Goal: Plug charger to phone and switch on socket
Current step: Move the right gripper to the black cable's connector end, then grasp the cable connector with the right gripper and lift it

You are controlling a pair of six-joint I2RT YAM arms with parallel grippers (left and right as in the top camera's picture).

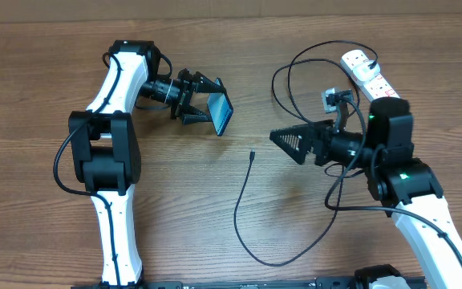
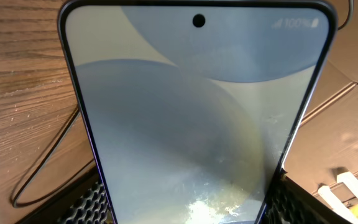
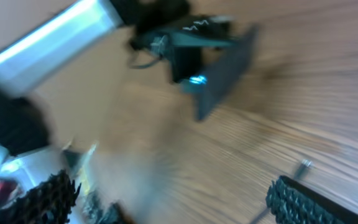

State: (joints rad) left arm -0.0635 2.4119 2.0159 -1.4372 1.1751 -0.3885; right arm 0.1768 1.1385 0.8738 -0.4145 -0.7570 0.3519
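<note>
My left gripper (image 1: pixel 203 108) is shut on the phone (image 1: pixel 221 113) and holds it tilted above the table; its light blue screen fills the left wrist view (image 2: pixel 191 112). The charger's thin black cable (image 1: pixel 243 205) lies on the table, its connector tip (image 1: pixel 251 156) below the phone. The tip also shows blurred in the right wrist view (image 3: pixel 303 165). My right gripper (image 1: pixel 289 143) is open and empty, just right of the tip. The white socket (image 1: pixel 367 72) lies at the back right, with the cable looping up to it.
The cable loops (image 1: pixel 295 76) across the table left of the socket and runs under my right arm. A wrist camera (image 1: pixel 330 99) sits just behind the right gripper. The table's wooden surface (image 1: pixel 38 72) extends to the left.
</note>
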